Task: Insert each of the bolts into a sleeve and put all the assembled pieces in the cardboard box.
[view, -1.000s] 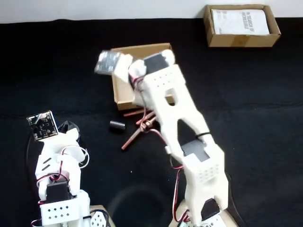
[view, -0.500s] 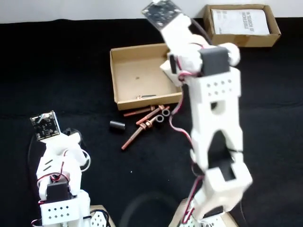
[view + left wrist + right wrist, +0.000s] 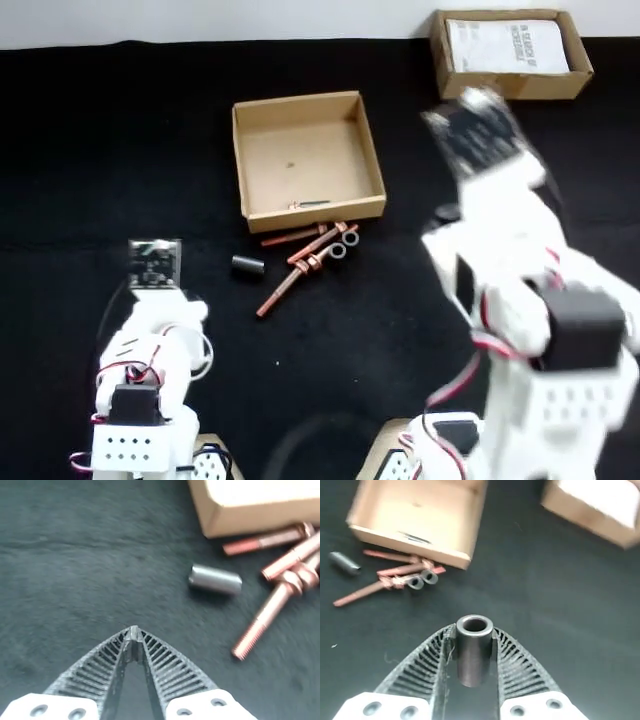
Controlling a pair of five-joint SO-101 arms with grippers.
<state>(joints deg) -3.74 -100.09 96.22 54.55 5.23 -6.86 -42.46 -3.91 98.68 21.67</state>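
Holding the held sleeve [image 3: 474, 660] by friction alone, the right gripper [image 3: 473, 631] is clamped across the dark barrel, with the open bore facing the wrist camera.

Hazard 1: the smooth cylinder may slip or twist between the ribbed fingers [image 3: 517, 667] during a fast swing. The bore would then meet a bolt off-axis.

Hazard 2: the bolts [image 3: 290, 280] lie crossed and touching just in front of the cardboard box [image 3: 315, 213]. Lifting one may drag its neighbours or roll the two sleeves [image 3: 345, 243] beside them.

Position: the held sleeve sits inside the right gripper, well apart from the cardboard box and off its right wall.

The left gripper [image 3: 134, 632] is closed on nothing. A loose sleeve [image 3: 215, 579] lies on its side beyond its tips, apart from them, near the front left corner of the cardboard box.
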